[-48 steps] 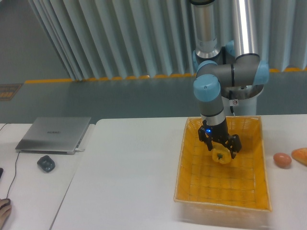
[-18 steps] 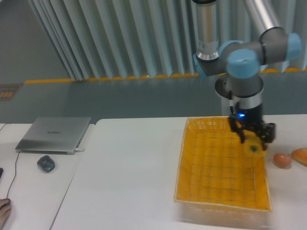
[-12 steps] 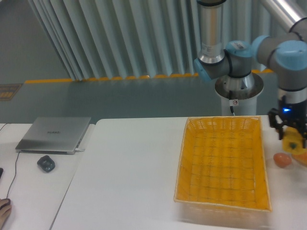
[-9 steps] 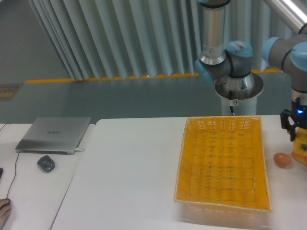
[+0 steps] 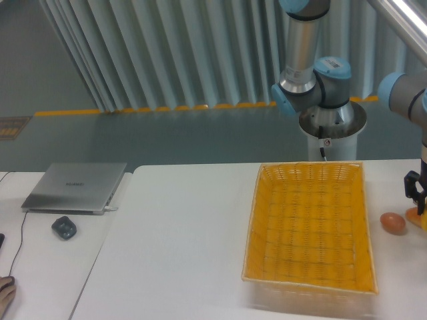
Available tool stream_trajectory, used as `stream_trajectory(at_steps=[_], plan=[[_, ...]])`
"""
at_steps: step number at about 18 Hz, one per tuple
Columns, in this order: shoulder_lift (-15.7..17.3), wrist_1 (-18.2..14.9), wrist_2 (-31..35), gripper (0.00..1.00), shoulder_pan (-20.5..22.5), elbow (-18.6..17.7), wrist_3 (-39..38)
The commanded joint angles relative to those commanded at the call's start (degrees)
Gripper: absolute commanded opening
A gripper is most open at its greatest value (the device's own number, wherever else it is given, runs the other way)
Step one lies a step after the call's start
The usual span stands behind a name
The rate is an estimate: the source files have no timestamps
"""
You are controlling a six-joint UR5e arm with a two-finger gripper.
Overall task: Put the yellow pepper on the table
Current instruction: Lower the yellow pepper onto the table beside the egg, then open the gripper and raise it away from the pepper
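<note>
At the right edge of the frame only a dark sliver of the gripper (image 5: pixel 416 193) shows, one finger and a bit of the wrist above it, hanging well above the table (image 5: pixel 187 227) to the right of the orange basket (image 5: pixel 306 230). The step in hand, as I judge it, is setting the yellow pepper down on that strip of white tabletop, and doing it well means lowering straight until the fruit rests on the surface before letting go, and choosing a spot clear of the brown egg-shaped item (image 5: pixel 393 223) lying just beside the finger (a lobed pepper may roll a little once freed). A scrap of orange-yellow (image 5: pixel 420 219) sits at the very border under the finger, but whether that is the pepper or something else lying there cannot be told, so the pepper's place is only presumed to be in the grip, out of frame. The jaws' spread cannot be told either, as the second finger is cut off. The basket looks empty.
</note>
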Motion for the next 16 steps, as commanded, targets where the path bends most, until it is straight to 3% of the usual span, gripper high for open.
stream_trajectory(at_steps=[3,4,5,7,14,16], plan=[[-0.09,0.00,0.00,0.58,-0.18,0.00,0.00],[-0.26,0.09,0.00,0.67,-0.18,0.00,0.00],[-0.44,0.17,0.00,0.83,-0.18,0.00,0.00],[-0.44,1.14,0.00,0.98,-0.53,0.00,0.00],[0.87,1.06,0.09,1.00,-1.40,0.44,0.26],[1.32,0.53,0.61,1.00,-2.20,0.88,4.63]])
